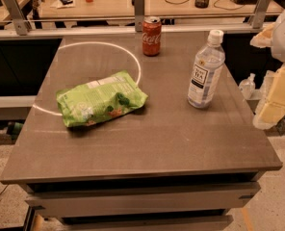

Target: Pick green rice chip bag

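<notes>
The green rice chip bag (101, 100) lies flat on the left half of the grey table (147, 143), its long side slanting up toward the right, with a white label patch and leaf and food pictures showing. My gripper (272, 109) hangs at the right edge of the view, past the table's right side and well to the right of the bag. It holds nothing that I can see.
A clear tea bottle (206, 71) with a white cap stands upright on the right half of the table. A red cola can (151, 36) stands at the back middle. A rail and a cluttered desk run behind the table.
</notes>
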Action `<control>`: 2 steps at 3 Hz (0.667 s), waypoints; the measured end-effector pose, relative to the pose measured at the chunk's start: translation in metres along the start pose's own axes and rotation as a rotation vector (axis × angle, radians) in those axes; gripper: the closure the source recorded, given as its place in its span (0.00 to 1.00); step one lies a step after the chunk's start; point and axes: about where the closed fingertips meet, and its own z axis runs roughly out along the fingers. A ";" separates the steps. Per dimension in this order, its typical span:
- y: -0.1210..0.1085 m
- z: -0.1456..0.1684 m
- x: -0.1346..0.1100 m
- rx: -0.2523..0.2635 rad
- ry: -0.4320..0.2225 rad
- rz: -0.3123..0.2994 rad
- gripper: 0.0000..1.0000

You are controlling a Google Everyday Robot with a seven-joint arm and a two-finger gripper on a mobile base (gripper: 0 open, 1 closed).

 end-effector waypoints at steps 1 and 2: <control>0.000 0.000 0.000 0.000 0.000 0.000 0.00; -0.001 -0.002 -0.003 0.011 -0.037 -0.004 0.00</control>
